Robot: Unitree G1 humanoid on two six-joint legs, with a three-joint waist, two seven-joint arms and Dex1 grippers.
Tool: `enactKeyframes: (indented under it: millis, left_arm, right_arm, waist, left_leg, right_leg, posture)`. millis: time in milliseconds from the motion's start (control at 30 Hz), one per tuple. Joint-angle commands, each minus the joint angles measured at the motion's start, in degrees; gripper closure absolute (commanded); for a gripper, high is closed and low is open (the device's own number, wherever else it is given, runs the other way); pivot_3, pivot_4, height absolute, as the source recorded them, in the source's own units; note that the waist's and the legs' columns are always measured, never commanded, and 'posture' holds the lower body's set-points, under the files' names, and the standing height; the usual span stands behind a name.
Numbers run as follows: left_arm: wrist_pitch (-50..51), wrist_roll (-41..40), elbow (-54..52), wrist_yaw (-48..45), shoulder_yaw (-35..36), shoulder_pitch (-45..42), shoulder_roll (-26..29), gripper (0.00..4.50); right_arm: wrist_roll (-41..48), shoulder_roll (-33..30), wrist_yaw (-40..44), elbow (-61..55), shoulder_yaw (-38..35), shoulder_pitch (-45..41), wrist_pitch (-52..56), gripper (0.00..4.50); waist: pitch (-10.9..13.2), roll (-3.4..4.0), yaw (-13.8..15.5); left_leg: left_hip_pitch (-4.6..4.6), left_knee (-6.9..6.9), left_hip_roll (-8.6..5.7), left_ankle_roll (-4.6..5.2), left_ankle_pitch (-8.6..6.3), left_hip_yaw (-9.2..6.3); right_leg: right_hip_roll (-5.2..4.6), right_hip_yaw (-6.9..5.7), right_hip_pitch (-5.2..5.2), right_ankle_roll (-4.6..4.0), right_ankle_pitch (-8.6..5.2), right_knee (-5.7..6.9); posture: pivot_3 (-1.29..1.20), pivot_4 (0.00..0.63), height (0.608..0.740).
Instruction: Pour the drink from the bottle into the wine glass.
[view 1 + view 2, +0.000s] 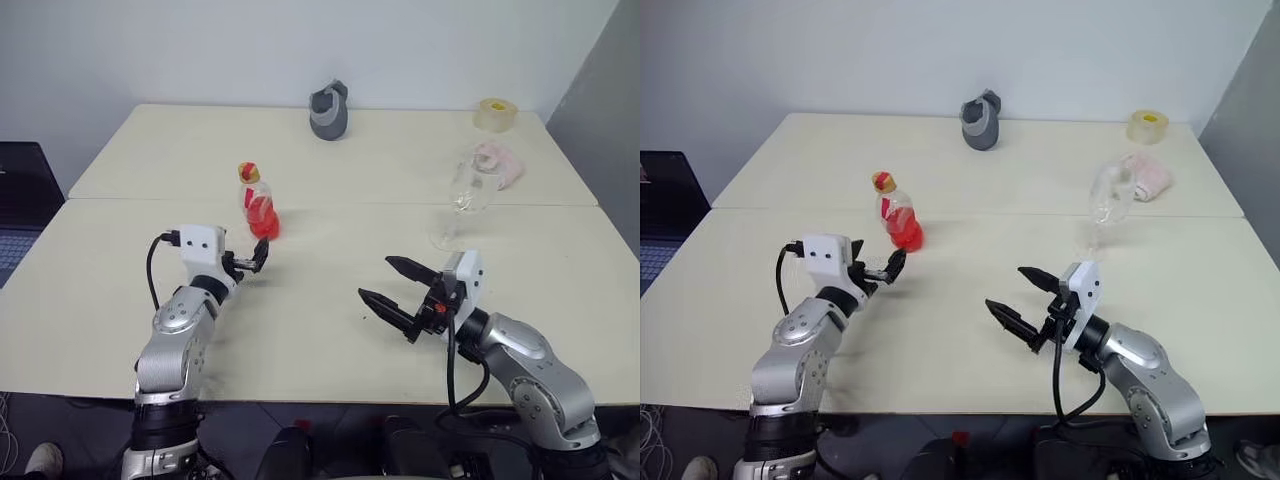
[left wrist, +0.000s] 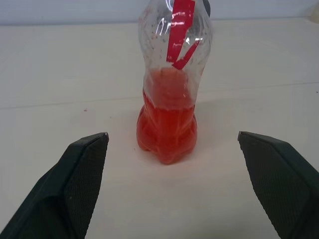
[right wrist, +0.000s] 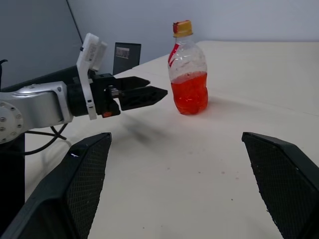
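Observation:
The bottle (image 1: 258,205) stands upright on the table's left half, with a yellow cap and a red-and-white label. The red drink (image 2: 167,119) fills its lower part. My left gripper (image 1: 252,262) is open and level just short of the bottle, which stands ahead of the gap between its fingers (image 2: 82,174), untouched. The clear wine glass (image 1: 465,195) stands upright at the right, further back. My right gripper (image 1: 376,278) is open and empty in front of the glass, pointing left towards the bottle (image 3: 188,74) and my left gripper (image 3: 144,94).
A grey cup-like object (image 1: 329,110) stands at the table's far edge. A tape roll (image 1: 495,114) sits at the far right corner, and a pink crumpled thing (image 1: 503,163) lies just behind the glass. A seam (image 1: 350,203) crosses the table. A dark object (image 1: 25,200) stands off its left side.

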Motion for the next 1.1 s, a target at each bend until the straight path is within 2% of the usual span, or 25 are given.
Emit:
enactKeyframes:
  millis: [33, 333, 1100]
  left_arm:
    - [-3.95, 1.55, 2.39, -0.33, -0.01, -3.61, 1.66, 0.00]
    - [-8.73, 1.90, 12.62, -3.65, -0.61, -9.46, 3.03, 0.00]
    - [-25.84, 3.86, 40.31, -6.29, -1.56, -24.38, 1.53, 0.00]
  right_arm:
    - [0.81, -1.08, 1.40, -2.03, 0.40, -0.68, -1.18, 0.03]
    - [0.93, -1.31, -0.44, -2.28, -0.21, -1.09, -1.10, 0.03]
    - [3.46, -3.10, -2.13, -5.01, -1.29, 0.14, 0.18, 0.03]
  waist:
    - [0.00, 0.00, 0.00]
    - [0.00, 0.00, -0.01]
    - [0.00, -0.01, -0.04]
  left_leg:
    - [0.00, 0.00, -0.01, 0.00, 0.00, 0.01]
    - [0.01, 0.00, -0.01, 0.00, 0.00, 0.01]
    - [-0.03, 0.03, -0.42, -0.01, 0.01, -0.10]
  right_leg:
    - [0.00, 0.01, 0.00, 0.00, 0.00, 0.00]
    - [0.01, 0.01, -0.01, 0.00, 0.00, 0.01]
    - [-0.05, -0.03, -0.03, 0.01, 0.00, 0.04]
  posture:
    - [0.00, 0.150, 0.740]
    - [0.00, 0.150, 0.740]
    - [0.00, 0.150, 0.740]
